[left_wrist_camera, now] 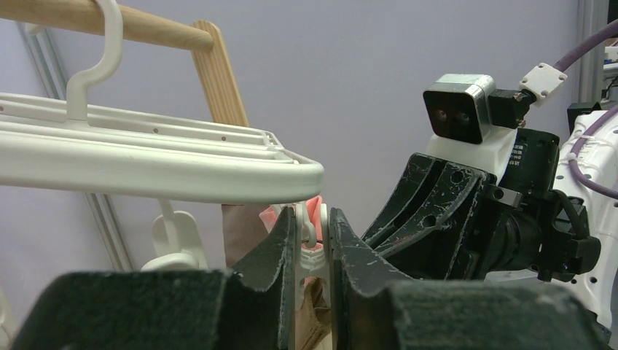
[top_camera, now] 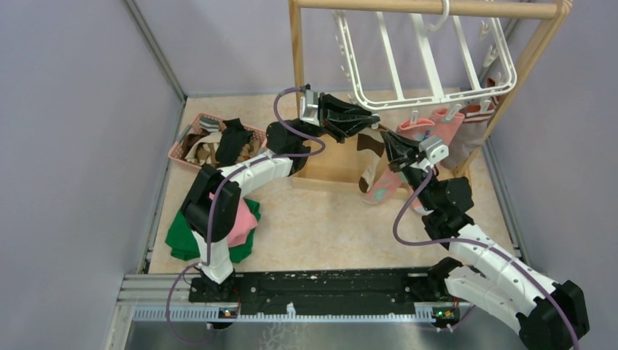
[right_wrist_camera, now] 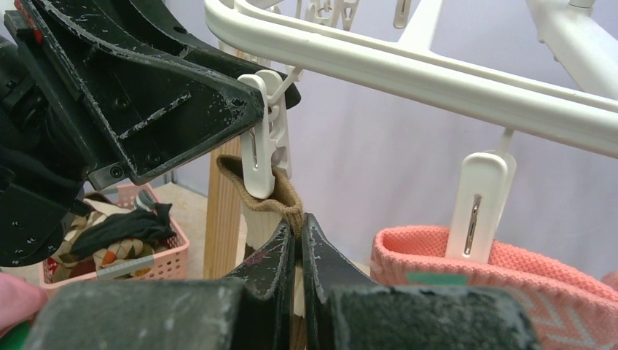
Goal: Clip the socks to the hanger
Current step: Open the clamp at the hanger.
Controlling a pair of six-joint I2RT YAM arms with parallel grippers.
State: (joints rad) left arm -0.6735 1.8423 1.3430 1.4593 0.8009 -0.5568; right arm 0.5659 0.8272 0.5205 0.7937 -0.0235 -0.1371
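The white hanger [top_camera: 430, 98] hangs by its hook from a wooden bar. My left gripper [top_camera: 368, 120] is shut on one of its dangling clips [left_wrist_camera: 312, 251] at the near rim, squeezing it. My right gripper [top_camera: 388, 144] is shut on the brown cuff of a brown-cream sock [right_wrist_camera: 280, 193] and holds it up at that clip's [right_wrist_camera: 264, 149] lower end; the sock's body [top_camera: 370, 169] hangs below. A salmon pink sock [right_wrist_camera: 510, 270] hangs clipped to the right. A grey-brown sock with a red-white striped cuff [top_camera: 474, 124] hangs further right.
A pink basket [top_camera: 182, 149] with several more socks stands at the back left. A green cloth [top_camera: 182, 237] with a pink cloth [top_camera: 237, 219] on it lies under the left arm. The wooden stand's post [top_camera: 295, 51] and base [top_camera: 331, 171] are close behind both grippers.
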